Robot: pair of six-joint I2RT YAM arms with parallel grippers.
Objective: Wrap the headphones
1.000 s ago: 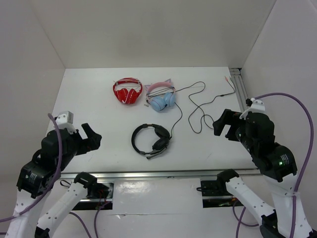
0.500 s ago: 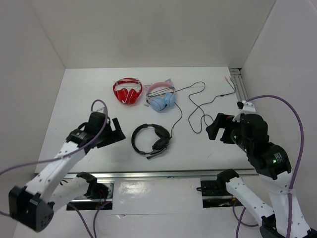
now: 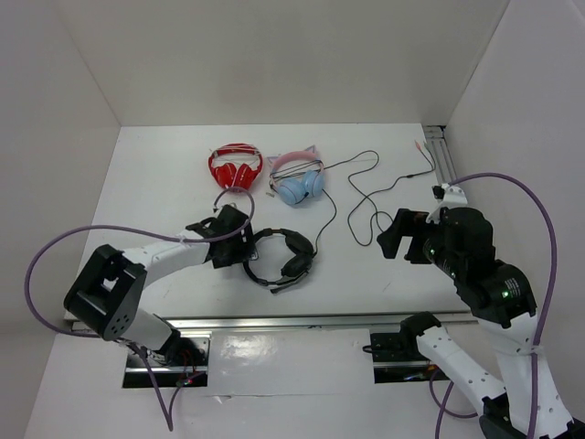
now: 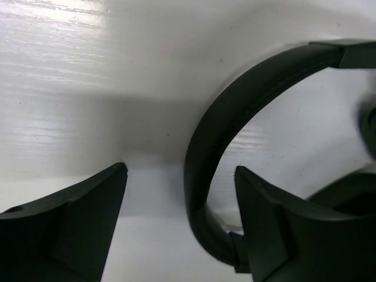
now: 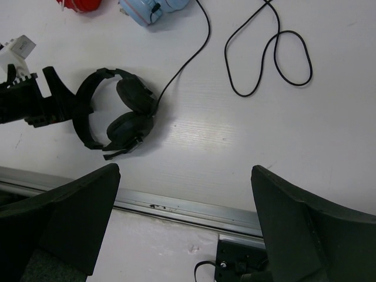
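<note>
The black headphones [image 3: 281, 256] lie flat on the white table, earcups folded together, mic boom toward the near edge. Their thin black cable [image 3: 366, 197] runs loose in loops to the back right. My left gripper [image 3: 243, 245] is open and low at the headband's left side. In the left wrist view the headband [image 4: 235, 100] curves between the two fingers of the left gripper [image 4: 181, 170], not pinched. My right gripper [image 3: 400, 240] is open and empty, held above the table right of the headphones. The right wrist view shows the right gripper [image 5: 185, 170], the headphones [image 5: 114, 114] and cable [image 5: 270, 53].
Red headphones [image 3: 236, 169] and light blue and pink cat-ear headphones [image 3: 298, 178] lie at the back middle. A metal rail [image 3: 302, 320] runs along the table's near edge and another [image 3: 443, 160] stands at the back right. White walls enclose three sides.
My left arm has swung from the near left across to the headphones and now has its open jaws around the headband. My right gripper has shifted slightly left.
</note>
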